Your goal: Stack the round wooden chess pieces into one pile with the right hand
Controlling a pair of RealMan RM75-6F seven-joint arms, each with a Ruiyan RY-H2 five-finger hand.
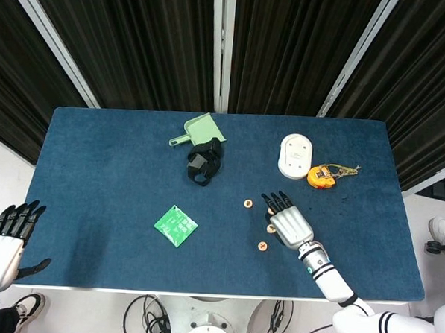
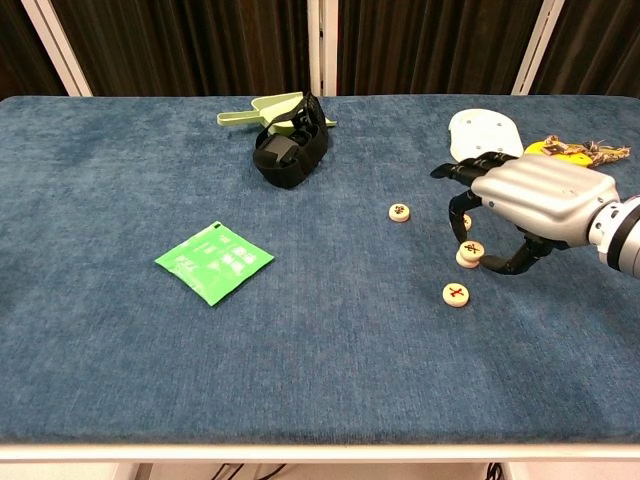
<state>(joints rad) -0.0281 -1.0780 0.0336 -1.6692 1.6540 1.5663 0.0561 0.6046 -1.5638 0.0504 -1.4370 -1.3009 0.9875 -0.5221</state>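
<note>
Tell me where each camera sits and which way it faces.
Head view: high above the near edge, looking down on the whole blue table; shows the left hand off the near left corner and the right hand over the chess pieces.
Chest view: low at the near edge, looking across the table toward the curtains; only the right hand shows.
Both share the right hand, chess pieces, green packet and black strap.
</note>
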